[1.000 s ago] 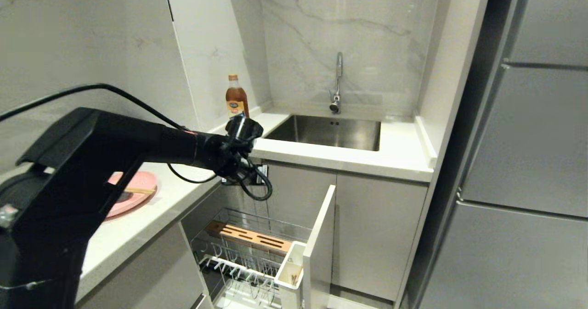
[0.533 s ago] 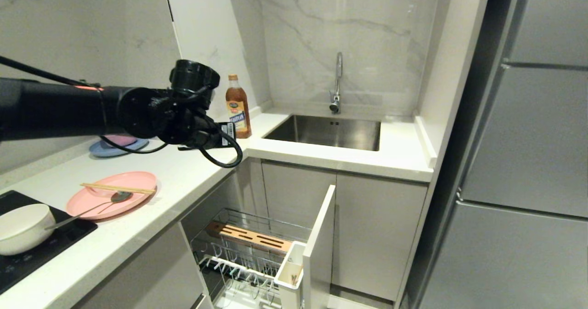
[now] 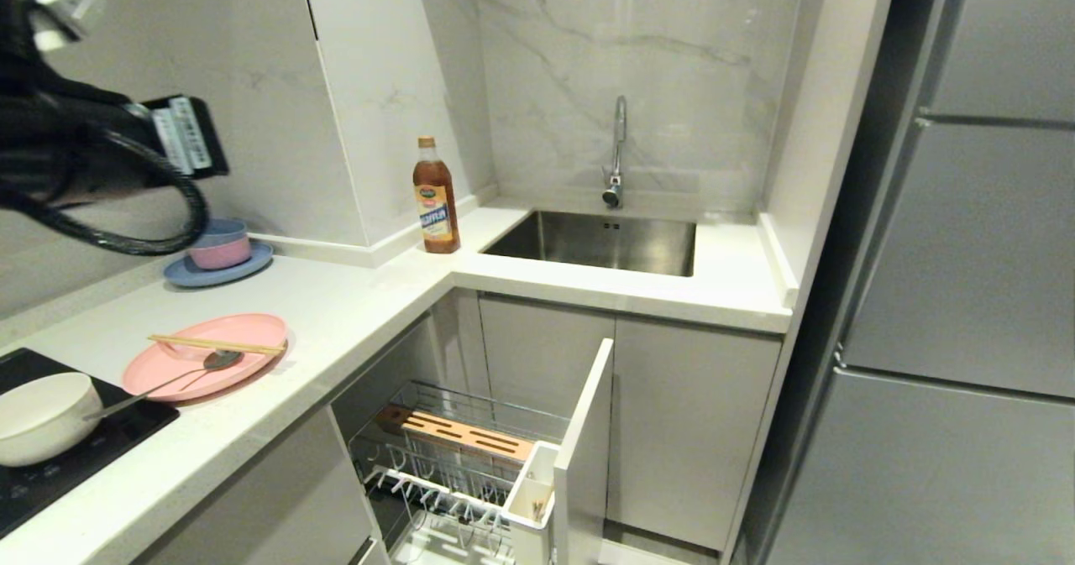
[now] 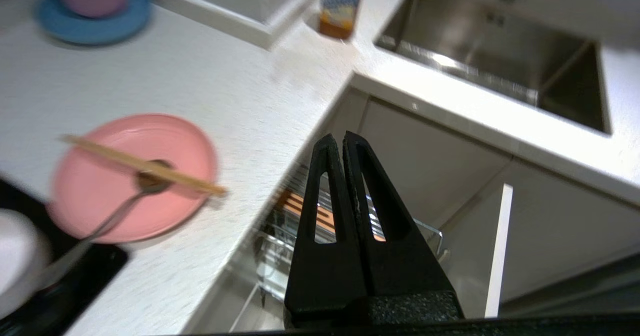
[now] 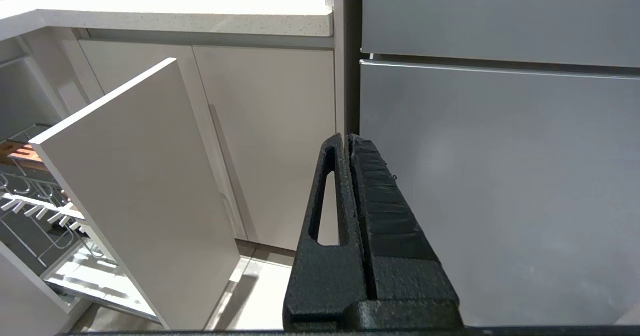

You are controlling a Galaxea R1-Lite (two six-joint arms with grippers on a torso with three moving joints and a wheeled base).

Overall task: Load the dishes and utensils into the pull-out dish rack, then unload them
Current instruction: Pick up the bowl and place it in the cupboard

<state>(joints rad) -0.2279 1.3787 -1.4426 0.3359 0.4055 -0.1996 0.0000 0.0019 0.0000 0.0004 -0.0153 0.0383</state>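
Left hand (image 4: 342, 139) swung up and leftward (fingers together), counter uncovered

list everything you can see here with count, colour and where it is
plate: 1, pink, on the counter
chopsticks: 1 pair, light wood, across the plate
spoon: 1, metal, head on the plate, handle toward the bowl
bowl: 1, cream-white, on the black cooktop
small bowls: 2, blue and pink, stacked on the blue plate
bottle: 1, amber, beside the sink
faucet: 1, chrome, behind the sink
dish rack: 1, chrome wire, pulled out below the counter
fridge: 1, grey, on the right
left pincer: shut, empty, above the counter edge
right pincer: shut, empty, low by the fridge
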